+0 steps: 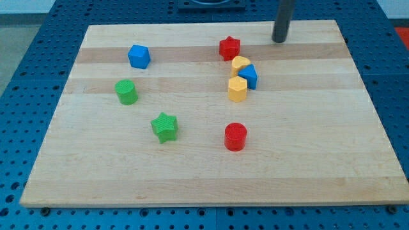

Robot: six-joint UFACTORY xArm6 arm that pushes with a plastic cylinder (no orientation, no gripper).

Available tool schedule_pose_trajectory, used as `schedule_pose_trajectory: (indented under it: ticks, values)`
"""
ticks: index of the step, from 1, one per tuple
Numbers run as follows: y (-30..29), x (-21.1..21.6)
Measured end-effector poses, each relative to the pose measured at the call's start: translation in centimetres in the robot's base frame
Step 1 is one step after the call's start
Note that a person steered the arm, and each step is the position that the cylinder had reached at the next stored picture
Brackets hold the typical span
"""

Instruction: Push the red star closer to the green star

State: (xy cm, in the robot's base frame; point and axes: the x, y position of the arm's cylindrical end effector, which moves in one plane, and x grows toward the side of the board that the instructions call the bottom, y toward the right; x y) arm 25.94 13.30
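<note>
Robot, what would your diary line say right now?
tip: top right of red star, apart | green star: lower left | push: not begun

Blue cube [138, 56], green cylinder [126, 92], red cylinder [235, 137] and a yellow-blue cluster [242, 78] dot the wooden board [307, 160]

The board [211, 166] is pale wood with lengthwise grain bands in lighter and darker tan. It rests on a blue surface [25, 83] patterned with a regular grid of dark holes. Block colours: red star [229, 48]; green star [165, 126]; red cylinder [235, 137]; green cylinder [126, 92]; blue cube [138, 56]; second blue block [248, 76]; two yellow blocks [239, 63] [237, 89]. My tip [279, 40] is dark grey.
</note>
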Motion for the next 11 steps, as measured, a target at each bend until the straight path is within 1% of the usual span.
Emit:
schedule_pose_trajectory:
  ticks: [3, 4, 5, 6, 8, 9, 11]
  values:
    - [-9.7, 1.1]
    - [-12.5, 2.2]
    - [-13.2, 3.9]
    - [-13.1, 4.6]
    - [-10.3, 7.3]
    - [-10.0, 9.6]
    - [-14.5, 13.5]
